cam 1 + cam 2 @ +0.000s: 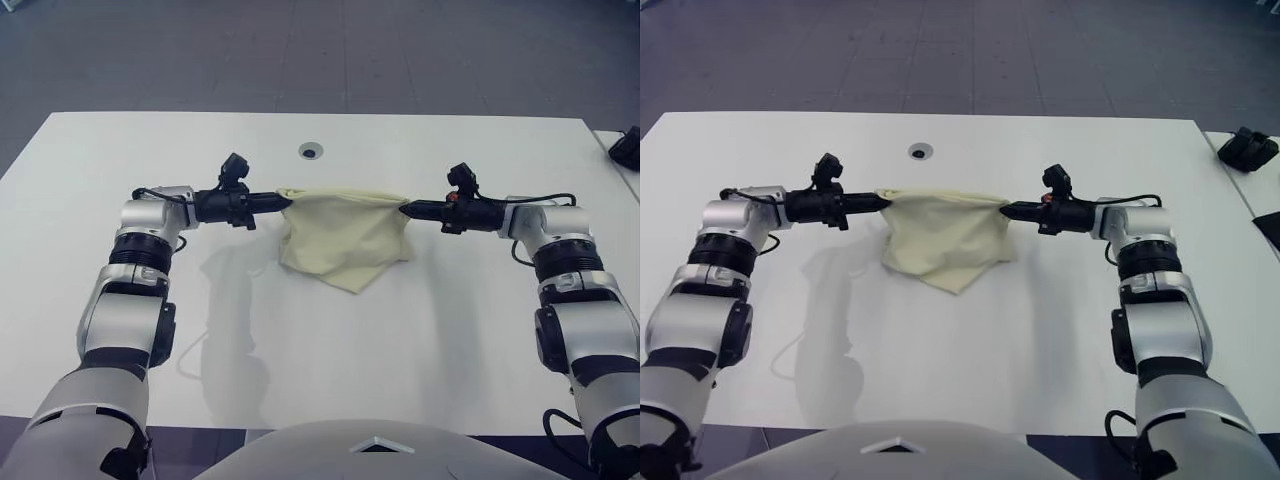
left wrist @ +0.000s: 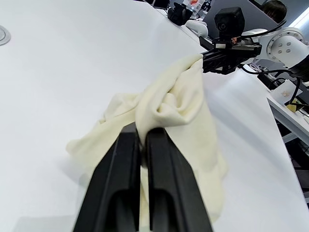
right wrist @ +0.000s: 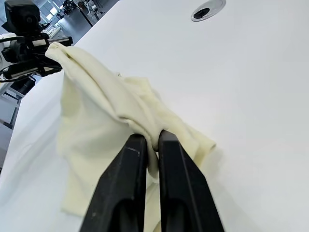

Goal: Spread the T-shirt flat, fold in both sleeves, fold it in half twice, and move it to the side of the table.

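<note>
A pale yellow T-shirt [image 1: 345, 240] hangs bunched between my two grippers over the middle of the white table [image 1: 420, 150], its lower part resting on the tabletop. My left gripper [image 1: 286, 200] is shut on the shirt's left upper corner [image 2: 145, 128]. My right gripper [image 1: 405, 209] is shut on the right upper corner [image 3: 153, 140]. The top edge of the T-shirt [image 1: 940, 197] is stretched taut between them. The cloth below is wrinkled and folded on itself, so sleeves cannot be told apart.
A round cable grommet [image 1: 311, 151] is set into the table behind the shirt. A black object [image 1: 1243, 148] lies on a neighbouring surface at the far right. Bare tabletop lies around the shirt on all sides.
</note>
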You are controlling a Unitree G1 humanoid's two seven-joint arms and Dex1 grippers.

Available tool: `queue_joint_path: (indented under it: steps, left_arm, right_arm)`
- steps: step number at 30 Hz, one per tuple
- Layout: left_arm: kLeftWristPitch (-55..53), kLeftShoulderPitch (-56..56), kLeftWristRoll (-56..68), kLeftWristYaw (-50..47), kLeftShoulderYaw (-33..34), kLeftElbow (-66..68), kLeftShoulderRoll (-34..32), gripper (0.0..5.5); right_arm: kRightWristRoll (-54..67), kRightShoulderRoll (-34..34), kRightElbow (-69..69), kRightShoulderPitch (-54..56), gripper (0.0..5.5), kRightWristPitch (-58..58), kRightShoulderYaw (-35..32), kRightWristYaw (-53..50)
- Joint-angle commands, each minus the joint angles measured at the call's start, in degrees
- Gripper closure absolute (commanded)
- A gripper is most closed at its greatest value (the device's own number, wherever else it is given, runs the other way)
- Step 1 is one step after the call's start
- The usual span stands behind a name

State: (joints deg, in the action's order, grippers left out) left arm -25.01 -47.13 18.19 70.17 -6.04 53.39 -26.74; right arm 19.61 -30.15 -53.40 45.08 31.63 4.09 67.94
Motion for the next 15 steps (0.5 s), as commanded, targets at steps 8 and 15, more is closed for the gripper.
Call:
queue_joint_path:
  steps: [8, 15]
  left_arm:
    - [6.4, -2.6, -4.6, -12.4, 5.9, 7.7, 1.4, 3.92]
    - [1.8, 6.7, -1.8, -12.9, 5.7, -20.0, 3.0, 2.79]
  right_arm:
    - [-2.2, 2.6, -3.2, 0.8, 3.79, -8.9, -8.6, -15.3]
    - [-1.3, 4.2, 15.3, -4.6, 2.71, -8.7, -10.1, -19.1]
